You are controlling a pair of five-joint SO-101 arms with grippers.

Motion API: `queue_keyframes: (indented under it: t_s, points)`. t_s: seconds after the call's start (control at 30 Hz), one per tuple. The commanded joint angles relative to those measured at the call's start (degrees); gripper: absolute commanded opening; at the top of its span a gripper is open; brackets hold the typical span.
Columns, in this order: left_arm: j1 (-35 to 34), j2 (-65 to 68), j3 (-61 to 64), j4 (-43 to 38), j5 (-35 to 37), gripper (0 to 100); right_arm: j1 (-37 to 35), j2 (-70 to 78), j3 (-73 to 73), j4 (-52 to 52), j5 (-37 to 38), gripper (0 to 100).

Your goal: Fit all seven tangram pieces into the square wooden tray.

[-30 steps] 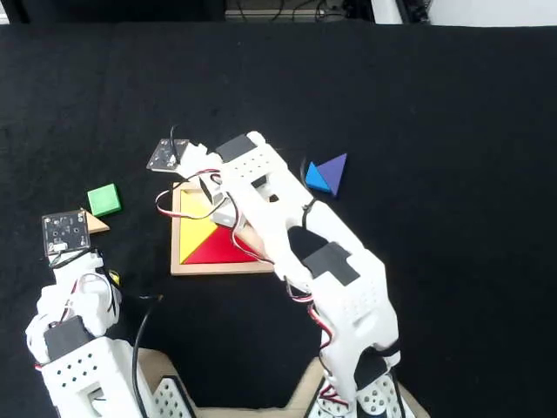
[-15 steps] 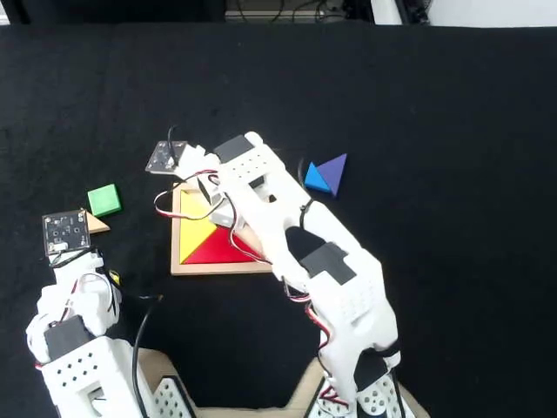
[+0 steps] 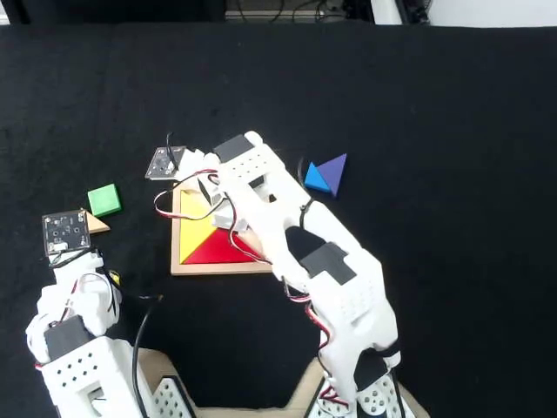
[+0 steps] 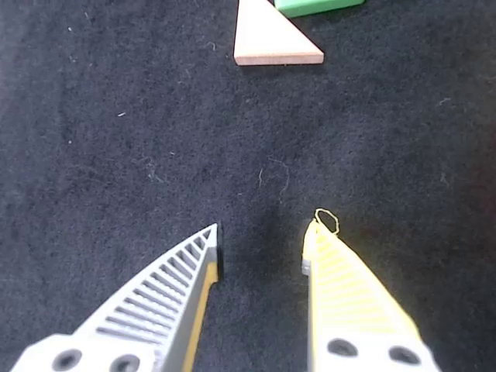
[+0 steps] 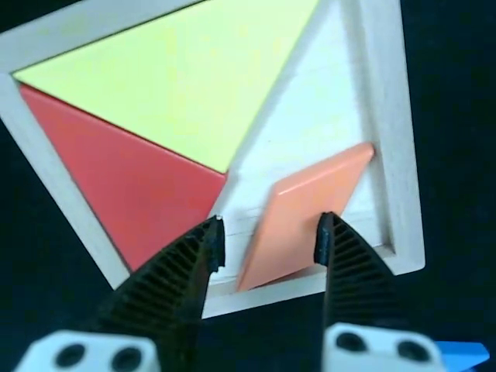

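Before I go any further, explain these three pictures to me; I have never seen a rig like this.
Two white robot arms stand at a table covered in black cloth. The high view looks down from a fixed camera. The other two views come from a camera on each arm's wrist, looking along its two-fingered gripper. The right gripper is open over the square wooden tray. The tray holds a large yellow triangle, a large red triangle and an orange parallelogram, which lies below the open fingers. The left gripper is open above bare cloth, near a plain wooden triangle and a green square block. A blue triangle and a purple triangle lie beside the tray. Nothing is held.
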State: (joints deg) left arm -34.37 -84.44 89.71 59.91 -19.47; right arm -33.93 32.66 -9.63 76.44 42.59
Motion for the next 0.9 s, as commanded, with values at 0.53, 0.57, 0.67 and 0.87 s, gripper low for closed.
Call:
queue_keyframes:
  t_s: [0.53, 0.57, 0.67, 0.87]
  points:
    - [0.04, -0.26, -0.22, -1.05, -0.26, 18, 2.2, 2.68, 0.48, -1.23, 3.08, 19.4]
    - [0.04, -0.26, -0.22, -1.05, -0.26, 18, 2.29, 2.68, 0.48, -1.23, 3.08, 19.4]
    - [0.04, -0.26, -0.22, -1.05, -0.26, 18, 2.29, 3.82, 0.31, -1.23, 3.08, 19.4]
    - [0.04, -0.26, -0.22, -1.05, -0.26, 18, 2.29, 7.69, -5.49, 2.64, 3.08, 19.3]
